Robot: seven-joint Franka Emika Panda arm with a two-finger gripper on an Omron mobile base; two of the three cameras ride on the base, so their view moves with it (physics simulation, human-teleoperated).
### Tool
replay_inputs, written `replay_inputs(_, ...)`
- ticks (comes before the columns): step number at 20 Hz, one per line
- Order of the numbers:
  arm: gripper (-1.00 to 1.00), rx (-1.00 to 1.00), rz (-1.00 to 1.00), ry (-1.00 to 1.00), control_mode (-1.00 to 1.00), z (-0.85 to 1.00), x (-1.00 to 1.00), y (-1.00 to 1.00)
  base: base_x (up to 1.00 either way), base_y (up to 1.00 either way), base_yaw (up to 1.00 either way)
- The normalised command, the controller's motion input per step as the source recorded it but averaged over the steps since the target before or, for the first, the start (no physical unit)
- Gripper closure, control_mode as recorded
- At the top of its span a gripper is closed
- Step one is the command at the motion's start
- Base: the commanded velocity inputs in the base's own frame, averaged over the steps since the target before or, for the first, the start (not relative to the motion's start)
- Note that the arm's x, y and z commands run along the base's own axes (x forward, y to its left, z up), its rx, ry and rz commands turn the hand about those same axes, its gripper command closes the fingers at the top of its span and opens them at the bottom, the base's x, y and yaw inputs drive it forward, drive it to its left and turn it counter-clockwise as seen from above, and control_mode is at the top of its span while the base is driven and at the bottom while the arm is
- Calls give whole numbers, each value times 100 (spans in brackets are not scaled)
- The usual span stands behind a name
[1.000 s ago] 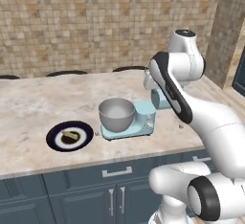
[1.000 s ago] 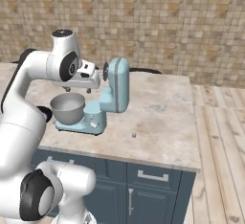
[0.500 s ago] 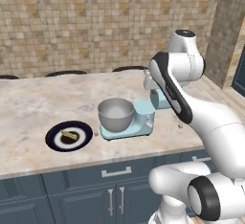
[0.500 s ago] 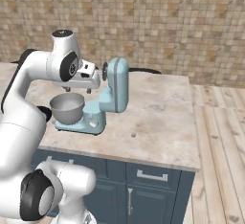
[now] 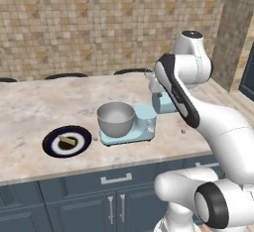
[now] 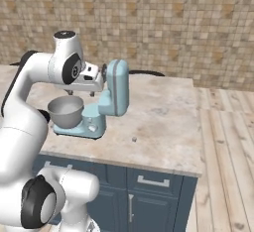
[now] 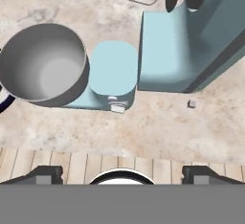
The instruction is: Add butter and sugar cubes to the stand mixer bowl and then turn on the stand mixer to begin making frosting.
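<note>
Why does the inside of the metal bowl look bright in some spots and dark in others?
Hand view: the stand mixer bowl glows pale at its bottom, shaded along the near wall. Left base view: the bowl casts no visible shadow beside it; nothing is blurred.

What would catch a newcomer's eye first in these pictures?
The light blue stand mixer at the middle of the marble counter, head tilted up, with the empty grey metal bowl on its base. To the left lies a dark blue plate holding a small butter block.
</note>
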Motion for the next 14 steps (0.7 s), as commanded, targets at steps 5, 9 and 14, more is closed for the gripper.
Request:
replay_inputs(5, -100, 0, 0, 0, -100, 0, 0, -23, 0, 0, 0)
replay_inputs(9, -100, 1, 0, 0, -100, 0, 0, -53, 0, 0, 0)
replay_inputs(14, -100, 7, 0, 0, -100, -4, 0, -90, 0, 0, 0)
